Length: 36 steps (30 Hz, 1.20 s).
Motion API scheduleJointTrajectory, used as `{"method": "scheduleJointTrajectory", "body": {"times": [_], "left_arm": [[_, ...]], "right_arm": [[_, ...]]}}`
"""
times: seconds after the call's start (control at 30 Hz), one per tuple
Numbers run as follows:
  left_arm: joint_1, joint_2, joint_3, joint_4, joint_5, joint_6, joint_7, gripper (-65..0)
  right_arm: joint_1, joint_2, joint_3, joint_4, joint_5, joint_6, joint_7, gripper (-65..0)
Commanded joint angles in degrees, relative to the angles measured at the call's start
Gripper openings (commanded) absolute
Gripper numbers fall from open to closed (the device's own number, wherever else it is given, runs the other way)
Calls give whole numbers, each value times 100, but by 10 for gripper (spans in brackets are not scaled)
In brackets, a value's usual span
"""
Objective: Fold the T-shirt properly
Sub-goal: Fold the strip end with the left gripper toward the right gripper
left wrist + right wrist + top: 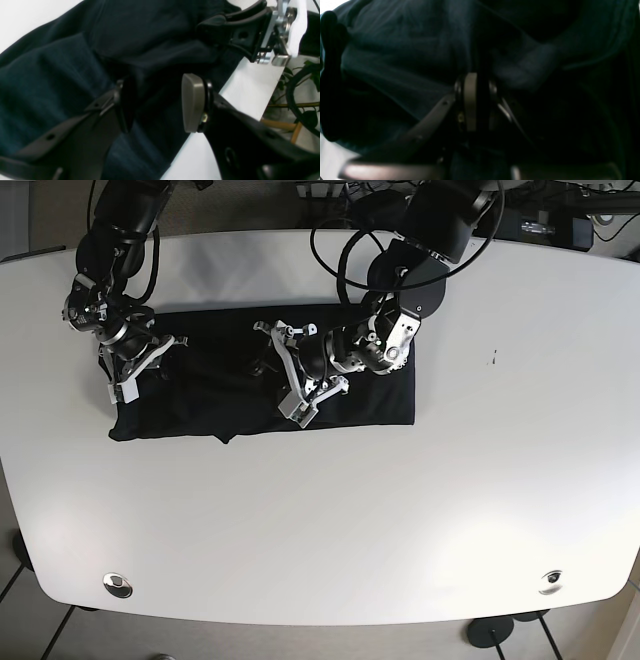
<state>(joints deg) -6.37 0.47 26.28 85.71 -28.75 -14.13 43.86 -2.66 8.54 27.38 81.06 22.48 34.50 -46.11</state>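
Already your T-shirt (250, 405) lies as a long dark band across the far half of the white counter (330, 530), so you can take it that at least one lengthwise fold is in; no sleeves stick out, though a small flap pokes from the near edge toward the left of the base view. What remains, by my reading, is bringing the ends of the band together and flattening the ridges, because the cloth still shows heavy creases in both wrist views.

Your right end effector (130, 365) sits on the band's end at the left of the base view, and its wrist view shows the two pads drawn close with dark cloth between them, so it appears to be pinching the T-shirt; that picture is very dark, so treat this as likely rather than sure. Your left end effector (156, 102) is over the middle of the band, its pads spread apart with nothing gripped, cloth lying below the gap.

Beyond the counter edge in the left wrist view, you can see a potted plant (308, 100).
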Motion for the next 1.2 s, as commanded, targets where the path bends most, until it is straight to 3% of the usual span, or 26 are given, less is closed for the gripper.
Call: {"method": "scheduleJointTrajectory", "body": {"times": [0.03, 0.1, 0.2, 0.3, 0.4, 0.47, 0.5, 0.53, 0.63, 0.67, 0.87, 0.93, 1.0, 1.1, 1.2], "left_arm": [[-53, 63, -127, 172, -101, -7, -355, -376], [35, -60, -321, 497, -101, -7, -460, -376], [518, -552, -584, 1183, -101, -7, -487, -376], [1064, -948, -1209, 1561, -74, -7, -495, -376], [1389, -1229, -1666, 1561, -92, -24, -495, -378], [1547, -1405, -1771, 1534, -65, -130, -504, -417], [1600, -1467, -1859, 1367, -74, -341, -504, -469], [1591, -1467, -1965, 1104, -65, -596, -504, -503], [1547, -1440, -2202, 488, -65, -991, -504, -512], [1547, -1432, -2237, 453, -65, -1027, -504, -512], [1565, -1440, -2272, 1297, -101, -1035, -452, -514], [1626, -1440, -2281, 1534, -101, -1035, -460, -515], [1626, -1440, -2281, 1605, -101, -1035, -469, -515], [1635, -1414, -2562, 1534, -92, -1035, -487, -515], [1591, -1361, -2791, 919, -74, -1035, -504, -515]], "right_arm": [[15, 39, -8, 83, -169, -52, -176, -591], [24, 39, 27, 242, -142, 18, -176, -591], [24, 48, 27, 541, 200, 264, -185, -588], [24, 109, 27, 637, 666, 273, -194, -587], [50, 382, 36, 637, 1115, 255, -466, -585], [50, 531, 212, 637, 1510, 247, -519, -571], [50, 610, 440, 602, 1730, 238, -528, -499], [59, 628, 678, 584, 1836, 238, -528, -384], [68, 742, 1056, 576, 1871, 238, -528, -141], [68, 742, 1126, 576, 1871, 238, -537, -124], [367, 918, 1636, -585, 1879, 334, -827, -124], [490, 935, 1698, -875, 1844, 537, -827, -125], [516, 1085, 1724, -1156, 1836, 550, -827, -125], [490, 1067, 1689, -1411, 1844, 550, -827, -125], [481, 812, 1267, -1385, 1836, 550, -827, -125]]}}
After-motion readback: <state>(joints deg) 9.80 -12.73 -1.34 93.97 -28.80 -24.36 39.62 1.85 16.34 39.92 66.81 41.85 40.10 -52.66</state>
